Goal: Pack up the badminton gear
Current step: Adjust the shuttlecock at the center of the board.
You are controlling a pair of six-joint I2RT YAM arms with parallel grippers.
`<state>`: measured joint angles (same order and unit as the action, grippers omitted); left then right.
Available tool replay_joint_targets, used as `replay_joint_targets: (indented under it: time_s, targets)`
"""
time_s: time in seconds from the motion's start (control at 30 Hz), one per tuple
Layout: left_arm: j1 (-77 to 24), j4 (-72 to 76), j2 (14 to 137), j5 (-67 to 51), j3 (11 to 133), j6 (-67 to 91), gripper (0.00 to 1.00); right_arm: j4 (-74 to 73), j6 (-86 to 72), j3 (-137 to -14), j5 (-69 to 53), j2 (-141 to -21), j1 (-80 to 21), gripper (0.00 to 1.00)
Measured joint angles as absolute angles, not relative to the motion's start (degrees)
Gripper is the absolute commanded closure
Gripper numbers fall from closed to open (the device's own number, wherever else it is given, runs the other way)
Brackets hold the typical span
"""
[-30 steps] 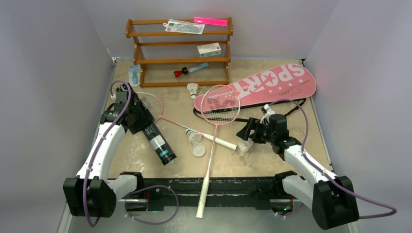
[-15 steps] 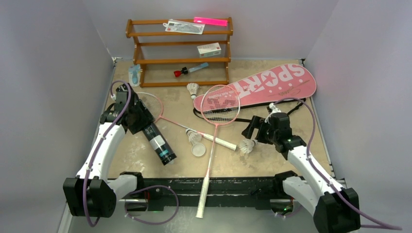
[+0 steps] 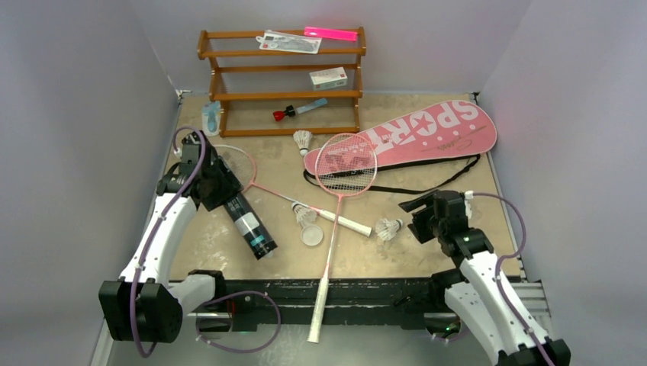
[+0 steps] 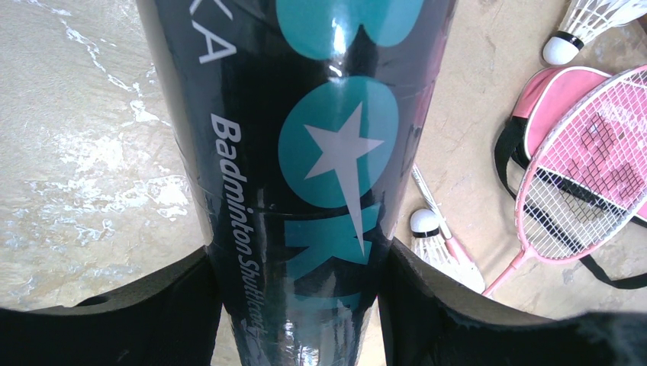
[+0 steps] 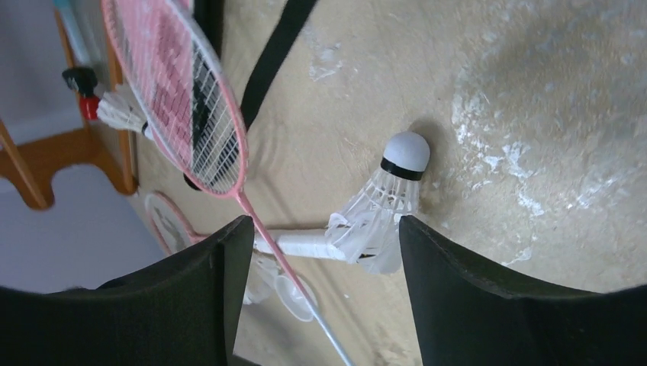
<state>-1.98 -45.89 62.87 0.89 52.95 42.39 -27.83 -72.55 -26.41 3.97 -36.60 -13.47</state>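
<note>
My left gripper (image 3: 223, 194) is shut on the upper end of the long black tube (image 3: 249, 223), holding that end up off the table; in the left wrist view the tube (image 4: 305, 145) fills the gap between the fingers of that gripper (image 4: 297, 305). My right gripper (image 3: 414, 214) is open and empty, just right of a white shuttlecock (image 3: 389, 228); in the right wrist view the shuttlecock (image 5: 381, 202) lies ahead of that gripper (image 5: 324, 290). Two pink rackets (image 3: 347, 164) (image 3: 233, 162) cross mid-table. Two more shuttlecocks (image 3: 306, 216) (image 3: 304, 140) lie there. The pink SPORT bag (image 3: 416, 131) lies at the back right.
A wooden shelf rack (image 3: 282, 95) stands at the back with a white box (image 3: 329, 77) and a red-capped blue tool (image 3: 297, 110). A clear round lid (image 3: 312, 235) lies by the racket shafts. The bag's black strap (image 3: 427, 187) trails across the table.
My right gripper has drawn back toward the near right, away from the shuttlecock, which stays on the table. The left arm and the tube have not moved.
</note>
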Motion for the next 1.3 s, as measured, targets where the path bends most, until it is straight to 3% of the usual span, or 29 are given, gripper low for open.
replay_joint_targets:
  time_s: [0.27, 0.57, 0.8, 0.97, 1.1, 1.3]
  targets:
    - [-1.98, -45.91, 61.84, 0.89, 52.88, 42.39, 0.55, -26.55, -84.40, -25.98, 5.13, -51.51, -13.50, 0.33]
    - [-1.98, -45.89, 61.58, 0.86, 52.88, 42.39, 0.55, -23.11, -86.32, -25.89, 6.94, -55.77, -13.50, 0.47]
    - [-1.98, -45.89, 61.01, 0.86, 52.86, 42.39, 0.55, -18.70, -84.97, -25.91, 6.24, -62.61, -13.50, 0.48]
    - [-1.98, -45.91, 60.99, 0.86, 52.86, 42.39, 0.55, -16.19, -83.83, -26.04, 5.32, -64.88, -13.50, 0.57]
    - [-1.98, -45.91, 60.99, 0.86, 52.86, 42.39, 0.55, -13.91, -82.28, -26.04, 4.60, -65.91, -13.50, 0.73]
    - [-1.98, -45.89, 60.99, 0.86, 52.86, 42.39, 0.55, -12.36, -78.63, -26.59, 3.03, -65.87, -13.50, 0.72]
